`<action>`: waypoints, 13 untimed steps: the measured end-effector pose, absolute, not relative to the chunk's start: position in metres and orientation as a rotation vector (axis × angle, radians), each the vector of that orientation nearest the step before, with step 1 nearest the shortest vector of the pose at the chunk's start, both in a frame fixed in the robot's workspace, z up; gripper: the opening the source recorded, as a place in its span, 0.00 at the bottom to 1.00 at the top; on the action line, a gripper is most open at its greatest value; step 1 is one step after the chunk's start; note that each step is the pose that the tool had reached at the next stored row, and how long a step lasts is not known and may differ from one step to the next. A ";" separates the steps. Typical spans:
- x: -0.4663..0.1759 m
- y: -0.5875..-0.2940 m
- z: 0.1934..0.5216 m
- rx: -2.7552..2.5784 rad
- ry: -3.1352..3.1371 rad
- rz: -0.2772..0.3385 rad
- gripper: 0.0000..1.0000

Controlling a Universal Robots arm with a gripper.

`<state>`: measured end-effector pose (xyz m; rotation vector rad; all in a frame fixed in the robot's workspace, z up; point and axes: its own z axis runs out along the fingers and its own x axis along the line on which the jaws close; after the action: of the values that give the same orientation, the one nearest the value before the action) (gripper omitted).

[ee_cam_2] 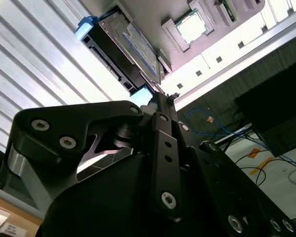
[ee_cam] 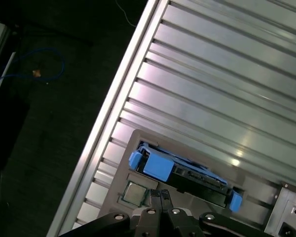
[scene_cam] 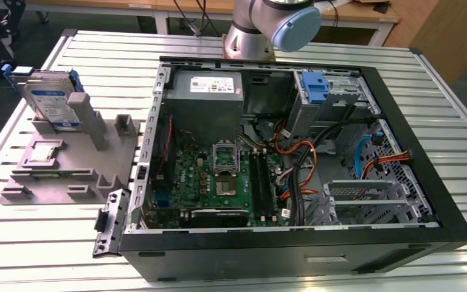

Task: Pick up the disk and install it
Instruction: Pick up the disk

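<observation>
The disk (scene_cam: 51,100) stands on edge in a grey holder (scene_cam: 71,167) on the table, at the exterior view's left. It is silver-grey with a white-and-blue label and blue rails. In both wrist views it lies ahead of and below my gripper, as the disk (ee_cam: 187,173) with blue end pieces and the disk (ee_cam_2: 133,44) with its label showing. My gripper (ee_cam: 161,193) hangs well above it, apart from it, its black fingers together with nothing between them. The gripper (ee_cam_2: 160,98) tip points toward the disk's near blue corner.
An open computer case (scene_cam: 428,121) fills the middle and the exterior view's right, with a grey power-supply box (scene_cam: 209,85), a motherboard (scene_cam: 217,176) and a blue bracket (scene_cam: 315,85) in a drive bay. A processor chip (scene_cam: 43,152) lies on the holder. The arm's base (scene_cam: 254,30) stands behind the case.
</observation>
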<state>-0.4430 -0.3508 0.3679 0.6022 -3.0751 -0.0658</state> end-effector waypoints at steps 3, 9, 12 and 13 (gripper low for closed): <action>-0.443 -0.351 0.368 0.620 -3.071 -0.066 0.10; -0.443 -0.351 0.368 0.652 -3.064 -0.066 0.10; -0.443 -0.351 0.368 0.668 -3.061 -0.066 0.10; -0.443 -0.351 0.368 0.673 -3.060 -0.066 0.10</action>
<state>-0.4430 -0.3507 0.3679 0.6728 -3.0595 -0.0656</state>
